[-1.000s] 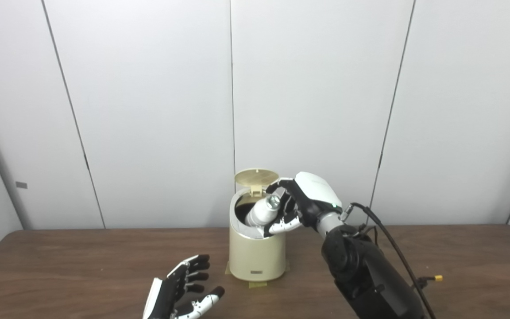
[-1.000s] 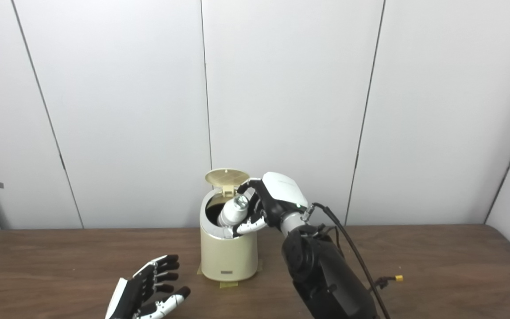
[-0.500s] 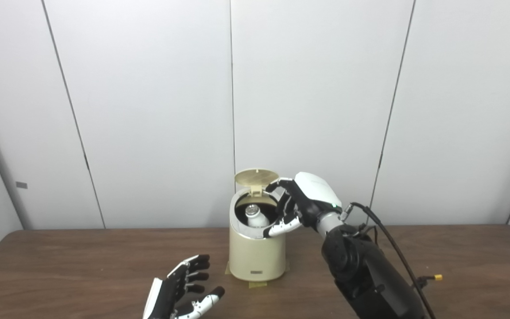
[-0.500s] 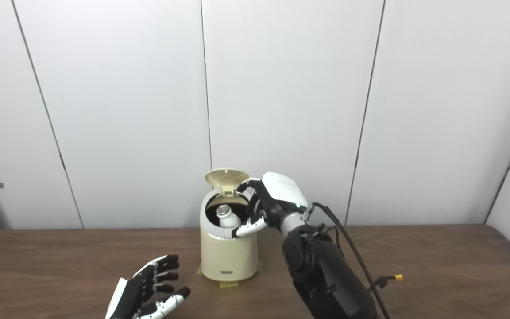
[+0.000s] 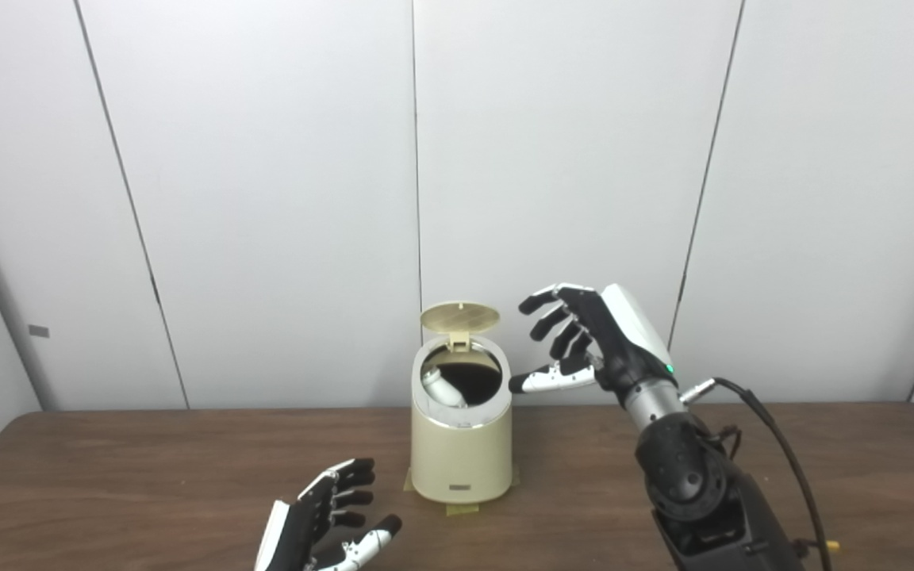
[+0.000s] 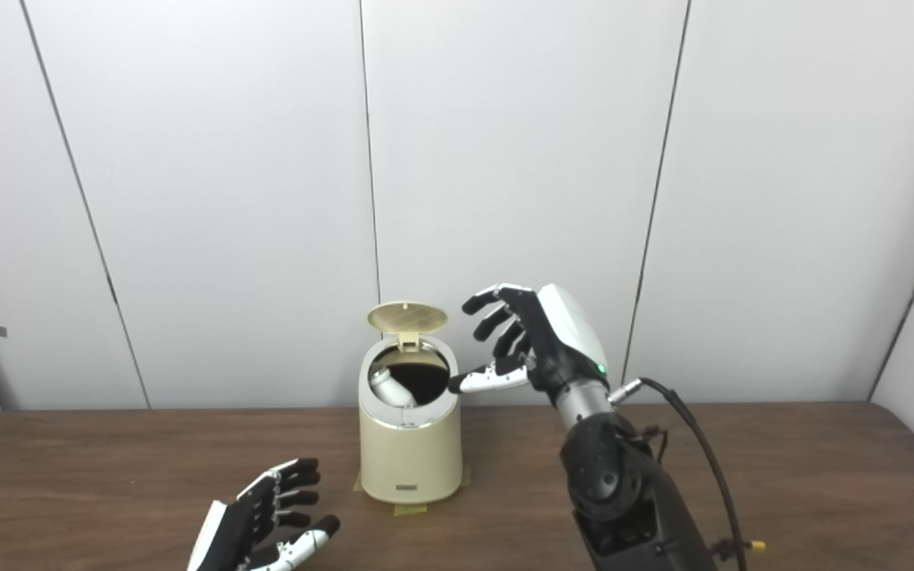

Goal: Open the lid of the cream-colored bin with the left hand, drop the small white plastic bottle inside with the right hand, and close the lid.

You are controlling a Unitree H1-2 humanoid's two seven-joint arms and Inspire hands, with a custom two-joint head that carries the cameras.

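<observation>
The right robot hand (image 5: 596,341) hangs spread and empty beside the bin (image 5: 461,444), bottle (image 5: 437,388) inside.

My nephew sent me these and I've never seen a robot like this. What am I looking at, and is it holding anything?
Both pictures come from two cameras side by side on a humanoid robot's head, so they show one scene from slightly different spots. The robot has two arms ending in black-and-white hands with fingers. On the brown table stands a cream bin with its round lid flipped up. A small white bottle lies inside, leaning against the left wall. The right hand is raised beside the bin's opening, fingers spread, holding nothing. The left hand sits low near the table's front, also open and empty. So nothing is held; the lid is not yet closed.
</observation>
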